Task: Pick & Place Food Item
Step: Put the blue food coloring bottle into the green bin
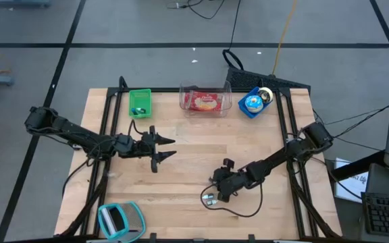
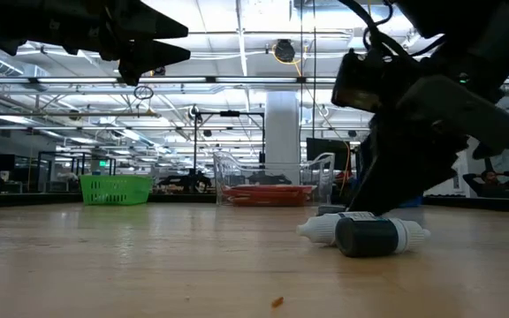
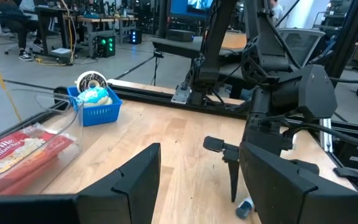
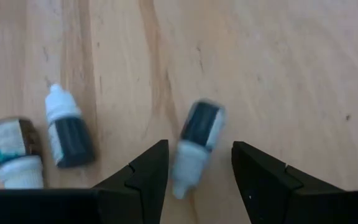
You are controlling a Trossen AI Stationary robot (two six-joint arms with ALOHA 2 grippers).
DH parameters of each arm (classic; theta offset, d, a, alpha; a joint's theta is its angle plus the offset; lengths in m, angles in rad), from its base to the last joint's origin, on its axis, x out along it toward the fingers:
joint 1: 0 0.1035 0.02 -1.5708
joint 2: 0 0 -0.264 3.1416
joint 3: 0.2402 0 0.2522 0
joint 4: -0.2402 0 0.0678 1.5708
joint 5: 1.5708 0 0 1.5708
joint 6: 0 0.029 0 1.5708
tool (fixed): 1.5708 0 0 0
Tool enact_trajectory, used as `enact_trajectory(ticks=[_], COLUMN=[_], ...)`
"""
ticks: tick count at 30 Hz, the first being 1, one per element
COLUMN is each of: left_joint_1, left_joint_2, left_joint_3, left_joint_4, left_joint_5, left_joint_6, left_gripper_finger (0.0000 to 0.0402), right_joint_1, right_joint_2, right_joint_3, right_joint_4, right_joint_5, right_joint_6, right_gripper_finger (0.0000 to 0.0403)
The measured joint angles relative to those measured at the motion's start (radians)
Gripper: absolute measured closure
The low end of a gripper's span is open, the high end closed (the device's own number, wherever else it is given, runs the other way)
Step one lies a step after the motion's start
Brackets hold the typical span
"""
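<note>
Bottles, three little dropper ones point(image 1: 211, 198), are lying on the wooden table point(image 1: 194, 169) near its front edge, and from above the right gripper point(image 1: 220, 192) is reaching down right over them. The left gripper point(image 1: 164, 150) is waiting in the air over the middle of the table with its fingers spread and nothing in them. At the back of the table a green basket point(image 1: 140, 102), a clear tub point(image 1: 206, 98) with a red packet and a blue basket point(image 1: 254, 102) are sitting in a row, and a light blue thing point(image 1: 119, 219) is lying at the front left corner. From the table-top camera, two of the bottles point(image 2: 365, 234) are lying on their sides under the big dark right arm, and the clear tub point(image 2: 272, 181) and green basket point(image 2: 116, 188) are showing far behind. From the left wrist camera, the blue basket point(image 3: 96, 104) is holding a round blue thing, and one bottle point(image 3: 245, 208) is peeking out near the right arm. From the right wrist camera, the open fingers point(image 4: 145, 174) are standing on both sides of one bottle point(image 4: 194, 146), not squeezing it; two more bottles point(image 4: 42, 143) are lying beside it. I think the grabbing step is going on. Next the fingers need to go lower and close on that bottle. The near bottles might get bumped.
</note>
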Motion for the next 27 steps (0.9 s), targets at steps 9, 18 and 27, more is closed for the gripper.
enact_trajectory(ticks=[9,18,27], left_joint_1=[0.0,0.0,0.0], left_joint_2=[0.0,0.0,0.0], left_joint_3=[0.0,0.0,0.0], left_joint_4=[-0.002,-0.004,-0.004], left_joint_5=[0.0,0.0,0.0], left_joint_6=[-0.004,-0.005,-0.005], left_gripper_finger=[0.0183,0.0183,0.0183], right_joint_1=[-0.05,-0.081,-0.081], right_joint_2=[0.0,0.0,0.001], right_joint_3=[0.0,0.0,0.001], right_joint_4=[0.025,0.049,0.008], right_joint_5=[-0.002,-0.08,-0.084], right_joint_6=[-0.003,-0.002,-0.018], right_gripper_finger=[0.0236,0.0246,0.0308])
